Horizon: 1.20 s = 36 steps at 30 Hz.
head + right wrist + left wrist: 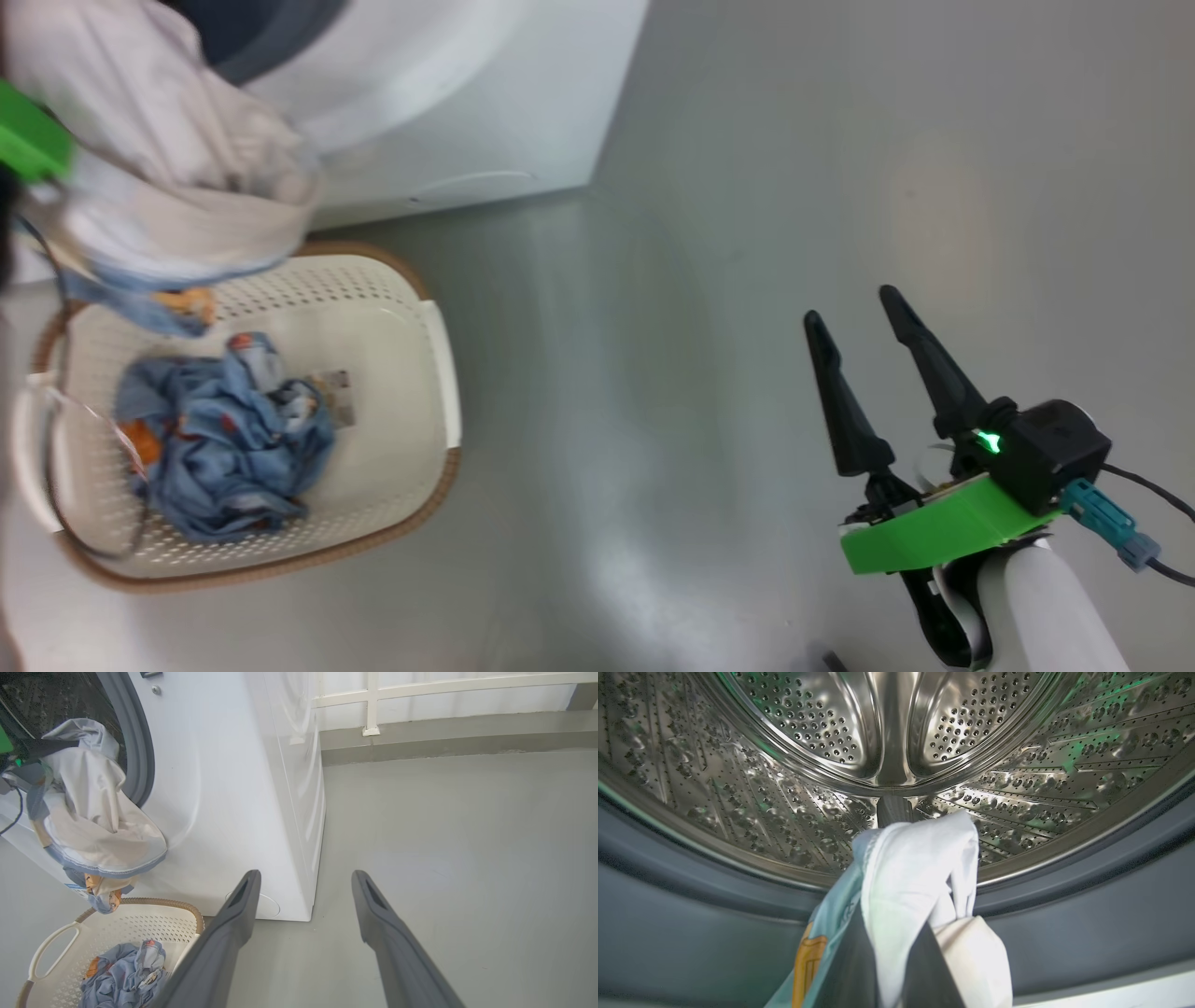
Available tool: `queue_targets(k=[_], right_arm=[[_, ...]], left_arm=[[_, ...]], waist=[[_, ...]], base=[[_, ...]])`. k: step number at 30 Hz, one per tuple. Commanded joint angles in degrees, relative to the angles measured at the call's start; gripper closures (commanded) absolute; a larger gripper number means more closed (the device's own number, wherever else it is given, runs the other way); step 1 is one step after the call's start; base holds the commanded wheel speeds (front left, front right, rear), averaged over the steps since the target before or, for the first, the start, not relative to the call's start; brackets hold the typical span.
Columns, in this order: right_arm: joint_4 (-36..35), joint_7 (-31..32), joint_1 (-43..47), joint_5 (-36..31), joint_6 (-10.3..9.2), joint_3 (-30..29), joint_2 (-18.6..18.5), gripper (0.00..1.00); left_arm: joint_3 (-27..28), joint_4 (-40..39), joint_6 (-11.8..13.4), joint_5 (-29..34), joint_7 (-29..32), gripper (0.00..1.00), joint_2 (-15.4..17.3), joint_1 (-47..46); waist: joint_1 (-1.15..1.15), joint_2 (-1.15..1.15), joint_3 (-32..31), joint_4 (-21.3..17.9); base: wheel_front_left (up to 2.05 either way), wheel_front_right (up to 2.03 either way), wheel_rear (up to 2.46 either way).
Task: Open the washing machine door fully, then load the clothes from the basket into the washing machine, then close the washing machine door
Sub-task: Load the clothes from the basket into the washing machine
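My left gripper (896, 933) is shut on a white and pale blue piece of the clothes (915, 872), held at the mouth of the washing machine (224, 788), just before the steel drum (784, 788) and over the grey gasket (691, 891). From the side the held cloth (93, 812) hangs out of the opening above the basket (159, 903). More blue printed clothes (224, 439) lie in the basket (439, 373). Over bare floor to the right, my right gripper (850, 308) is open and holds nothing. The washing machine door is out of view.
Grey floor (747, 187) stretches to the right of the machine. A raised curb (467, 742) and a white railing (373, 700) run along the back. A round flap (266, 905) sits low on the machine's front.
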Motion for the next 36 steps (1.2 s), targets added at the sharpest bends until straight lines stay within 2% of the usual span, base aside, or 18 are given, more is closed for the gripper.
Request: queue_targets(k=[1, 6, 13, 22, 36], right_arm=[[-0.9, -0.7, -0.4, 0.7, 0.09, 1.8, 0.0, 0.00], [1.0, -2.0, -1.9, 2.1, 0.09, 3.7, 0.0, 0.00], [3.1, -3.0, -3.2, 3.8, 0.09, 6.0, 0.0, 0.00], [4.7, -3.5, -4.2, 6.0, 0.09, 7.9, 0.0, 0.00], [3.5, -3.6, -5.6, 7.8, 0.09, 8.3, 0.0, 0.00]], left_arm=[[1.1, -0.8, -0.8, 0.3, 0.9, 1.00, 3.7, -2.6], [0.0, 1.6, -1.2, 1.1, 6.8, 1.00, 7.7, -10.1], [0.1, 2.6, 0.1, 3.0, 7.3, 1.00, 12.5, -15.8], [0.2, 3.8, 1.0, 5.9, 0.8, 1.00, 16.5, -24.1], [-3.4, 6.8, 2.7, 12.7, -14.7, 1.00, 17.0, -34.5]], waist=[[0.00, 0.00, 2.9, -3.0], [0.00, 0.00, 5.2, -5.4], [0.00, 0.00, 6.8, -8.3], [0.00, 0.00, 8.7, -11.6], [0.00, 0.00, 11.7, -12.6]], base=[[0.00, 0.00, 0.00], [0.00, 0.00, 0.00], [0.00, 0.00, 0.00], [0.00, 0.00, 0.00], [0.00, 0.00, 0.00]])
